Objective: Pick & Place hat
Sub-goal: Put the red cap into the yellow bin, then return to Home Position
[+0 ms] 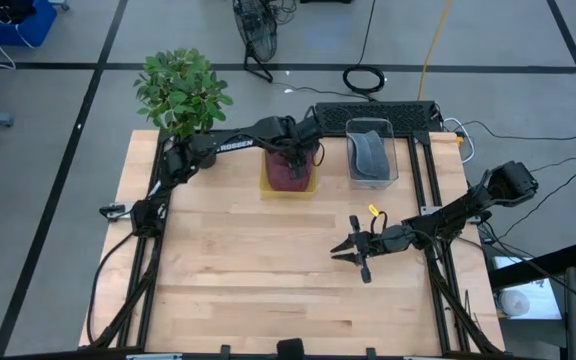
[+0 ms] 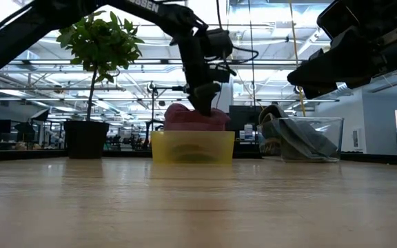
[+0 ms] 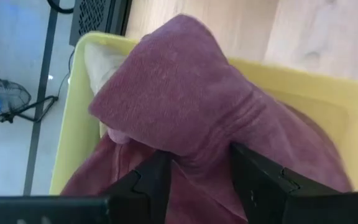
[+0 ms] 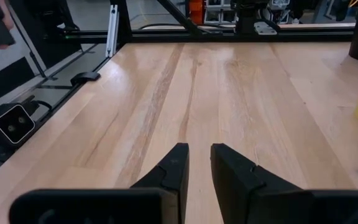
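A maroon knit hat (image 3: 191,106) lies bunched in a yellow bin (image 1: 289,178) at the table's far middle; it shows above the bin's rim in the low view (image 2: 195,116). My left gripper (image 3: 197,165) reaches down into the bin and is shut on the hat. A grey hat (image 1: 370,153) lies in a clear bin (image 2: 309,138) to the right. My right gripper (image 1: 351,250) hovers over the bare table right of centre, its fingers (image 4: 199,165) nearly together on nothing. My left gripper pinches a raised fold of the maroon hat (image 3: 199,146) between its two fingers, coming from above and pointing down into the yellow bin. The bulk of the hat rests in the bin, bulging above the rim.
A potted plant (image 1: 181,95) stands at the table's far left corner, close to the left arm. A black keyboard-like unit (image 1: 373,112) sits behind the bins. Bare wood (image 1: 258,270) spreads across the table's near half.
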